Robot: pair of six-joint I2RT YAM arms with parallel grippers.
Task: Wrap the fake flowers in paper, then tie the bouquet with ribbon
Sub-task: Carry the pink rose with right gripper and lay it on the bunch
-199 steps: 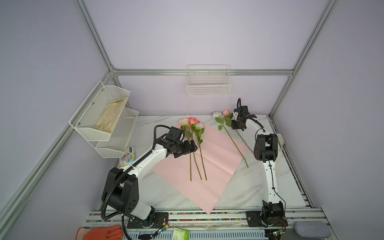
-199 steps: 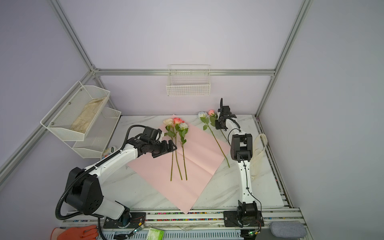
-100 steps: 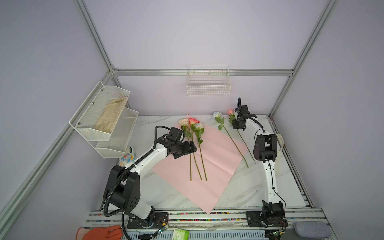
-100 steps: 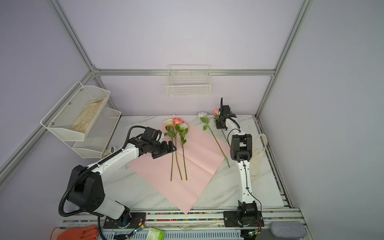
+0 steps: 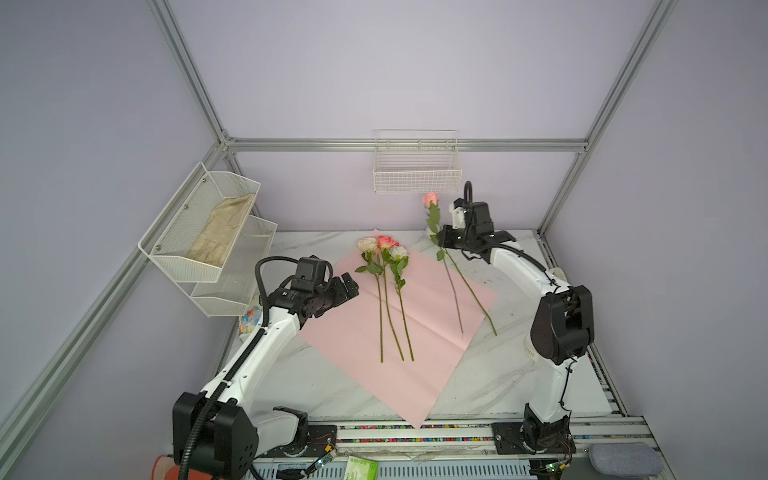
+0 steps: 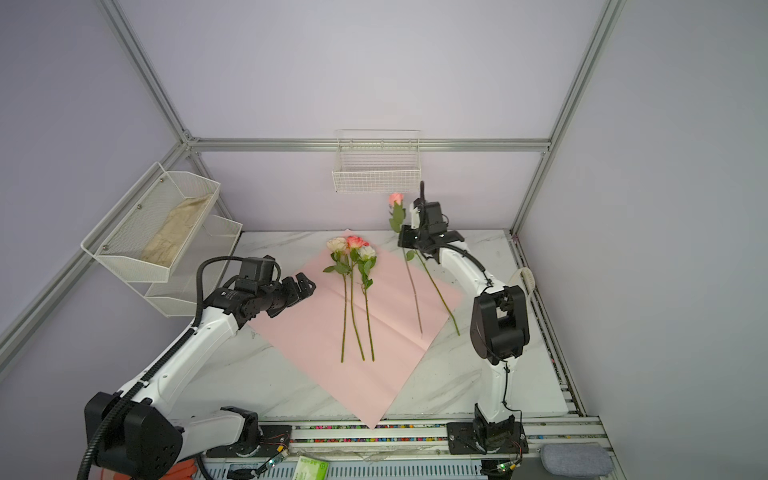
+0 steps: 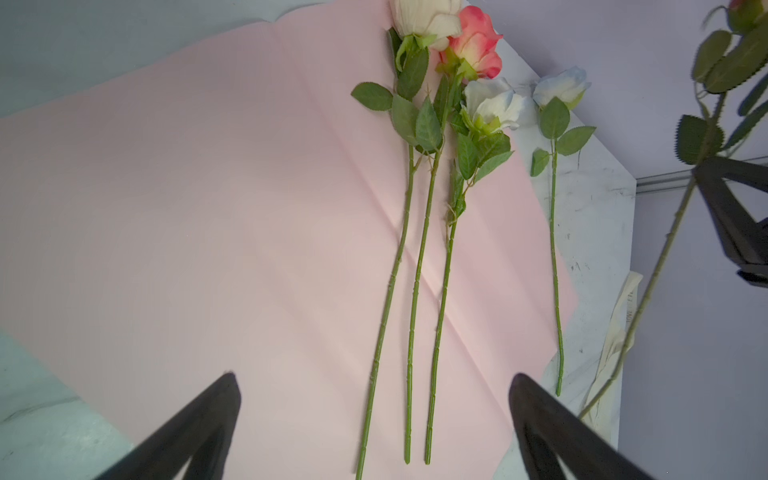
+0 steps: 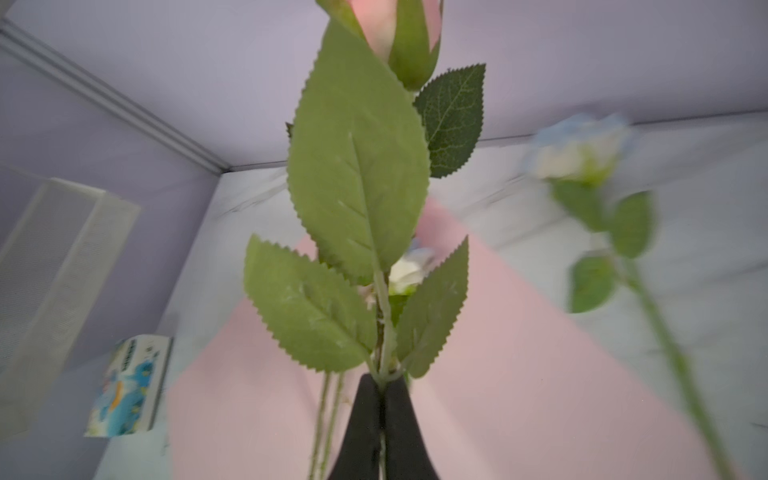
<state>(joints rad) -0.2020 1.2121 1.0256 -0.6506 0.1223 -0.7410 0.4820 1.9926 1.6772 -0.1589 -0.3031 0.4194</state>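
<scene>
The bouquet is not yet gathered. Three roses (image 5: 387,242) lie side by side on the pink paper (image 5: 353,340) in the middle of the table (image 5: 498,374), blooms toward the far wall and stems close together. A pale blue rose (image 7: 561,89) lies apart from them at the paper's right edge, its bloom off the sheet.

The right gripper (image 8: 381,384) is pinched tight on the stem of a fifth rose, the pink rose (image 8: 361,174), just below its lowest leaves. In both top views its bloom is up near the back wall and its stem slants down over the paper's right part. Whether the tip touches the table cannot be told. The left gripper (image 5: 348,289) hovers over the paper's left side, jaws spread wide and holding nothing.

Each rose looks very light. The held stem runs straight from a single pinch, so the stems seem stiff enough to carry from one point. They are thin and smooth, though, and will likely roll or slip in a flat grip. A hold just under a leaf joint gives a stop. The blooms and leaves look soft and would crush or bend, so the bare stem is the place to grip.

For tying, the stems are probably best held bunched at mid-length, below the leaves. The thin paper will likely slide and crease. A cream ribbon (image 7: 621,320) lies by the table's right edge.
</scene>
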